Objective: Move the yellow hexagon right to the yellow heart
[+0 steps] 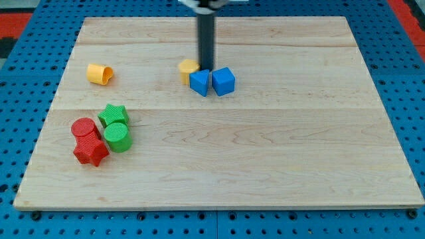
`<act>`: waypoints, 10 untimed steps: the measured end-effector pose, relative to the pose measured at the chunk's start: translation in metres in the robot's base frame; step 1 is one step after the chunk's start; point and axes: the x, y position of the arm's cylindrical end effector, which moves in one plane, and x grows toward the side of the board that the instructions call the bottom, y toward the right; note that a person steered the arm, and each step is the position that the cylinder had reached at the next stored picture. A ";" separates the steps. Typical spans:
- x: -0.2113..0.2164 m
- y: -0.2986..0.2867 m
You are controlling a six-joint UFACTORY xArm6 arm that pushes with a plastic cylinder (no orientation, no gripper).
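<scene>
**Camera view**

1. Handling. The yellow hexagon [99,73] is judged to be a small, light, rigid block with smooth faces. It should slide easily on the wooden surface [279,153] and is not fragile. Nothing can take hold of it, so it is moved by pushing only. Contact belongs on the side face turned toward the tool, at mid-width. An off-centre push is likely to spin the block or let it slip past the rod.

2. Appearance. The hexagon is orange-yellow and short, with flat side facets. Its top face looks tilted toward the view's left. The left blue block touches it.

3. Position. The hexagon lies right beside the tool, just to its left and at nearly the same depth as my tip [206,69].

4. Tool state. The tool is a plain dark rod without jaws, and it holds nothing. My tip stands just beside the yellow hexagon [188,68], on the hexagon's right. The rod and the left blue block [199,83] partly hide the hexagon, so its outline cannot be confirmed.

5. Neighbours. The left blue block and the right blue block [223,81] sit just below my tip with a narrow gap between them. The red blocks [86,139] and green blocks [116,126] are clustered far off at lower left, clear of the push line.
</scene>
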 end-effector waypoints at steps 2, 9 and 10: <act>-0.001 0.009; 0.034 -0.099; 0.034 -0.099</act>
